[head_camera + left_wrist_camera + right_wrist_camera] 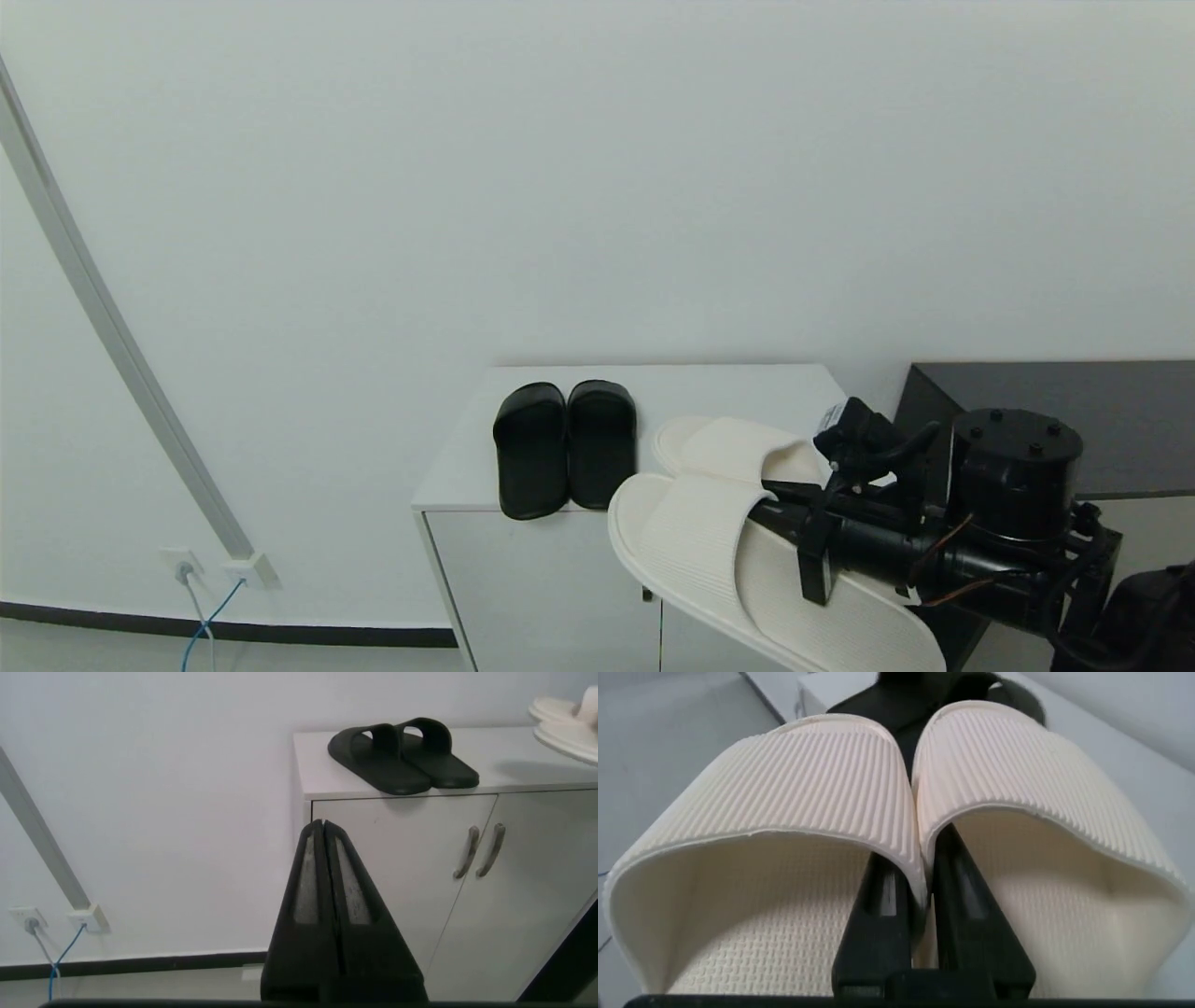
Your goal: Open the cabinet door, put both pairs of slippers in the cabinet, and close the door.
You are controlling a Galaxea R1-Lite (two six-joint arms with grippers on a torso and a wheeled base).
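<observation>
A pair of white ribbed slippers (pixel 709 560) hangs just over the front right corner of the white cabinet (pixel 541 579). My right gripper (pixel 926 882) reaches under their straps and is shut on the two inner edges pressed together. A pair of black slippers (pixel 565 448) lies side by side on the cabinet top, left of the white pair. Both cabinet doors are shut, their handles (pixel 478 851) meeting at the middle. My left gripper (pixel 322 829) is shut with nothing in it, low in front of the cabinet's left side.
A dark grey surface (pixel 1074 411) adjoins the cabinet on the right. Wall sockets with cables (pixel 215 569) and a slanting grey conduit (pixel 93 299) are on the wall to the left. Bare floor lies left of the cabinet.
</observation>
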